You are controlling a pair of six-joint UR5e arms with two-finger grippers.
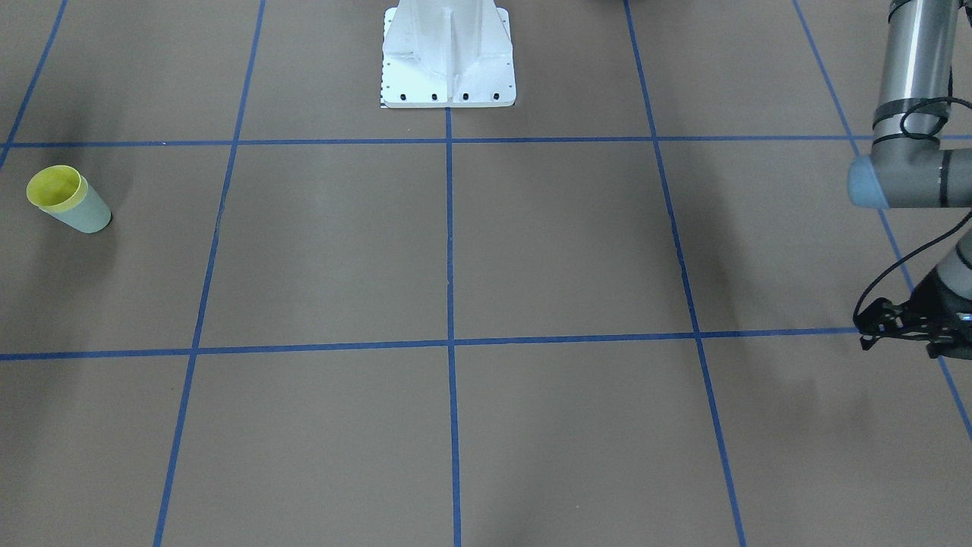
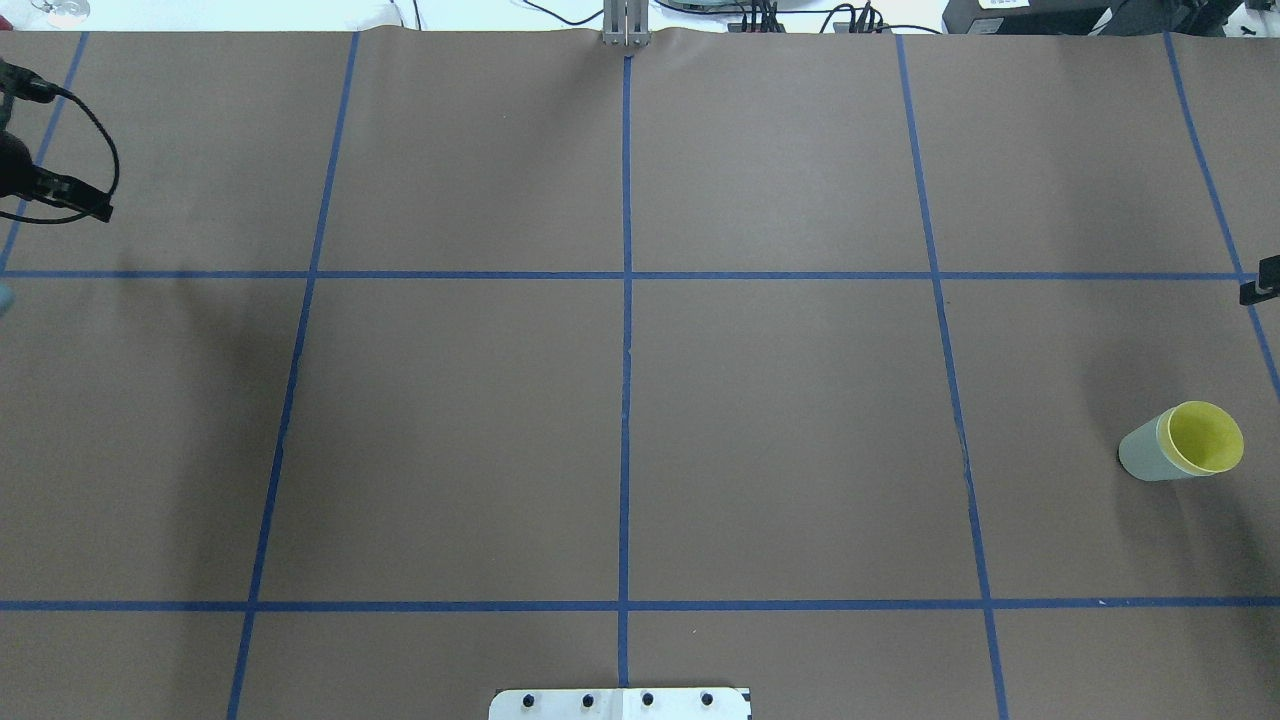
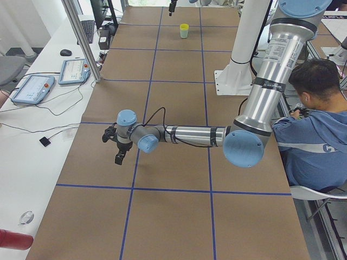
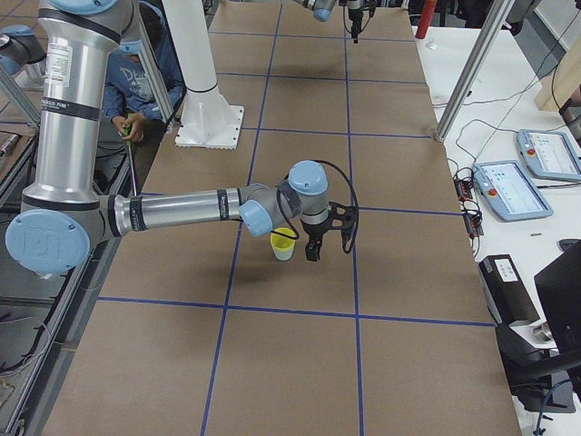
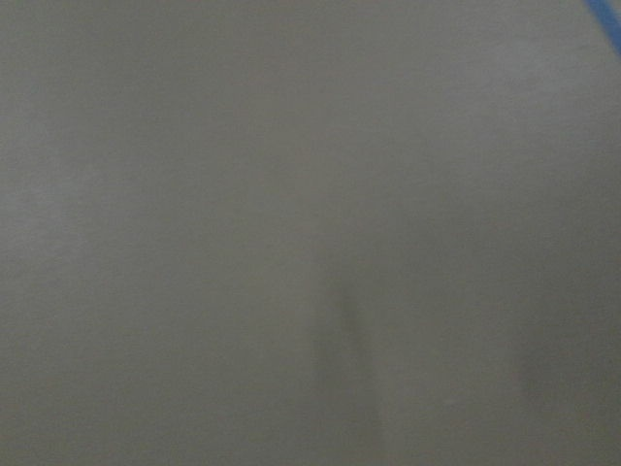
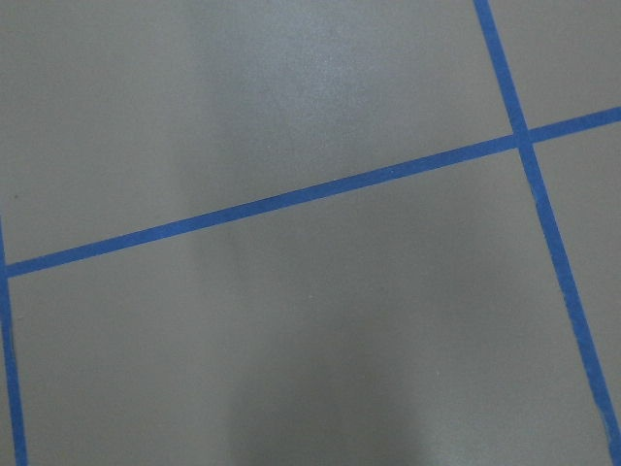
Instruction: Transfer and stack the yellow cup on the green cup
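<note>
Cups: yellow cup sits nested inside green cup, upright on the counter, far over on the robot's right side.
Left gripper: fingers apart, empty, well apart from cups.
Right gripper: fingers apart, empty, just beside stack.
Risk: a careless swing by the right gripper could clip and topple the stack.

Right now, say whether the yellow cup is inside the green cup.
In: only the rim and inside of the yellow cup show, above the wall of the green cup.

Overhead and front-facing views opposed across one table.
</note>
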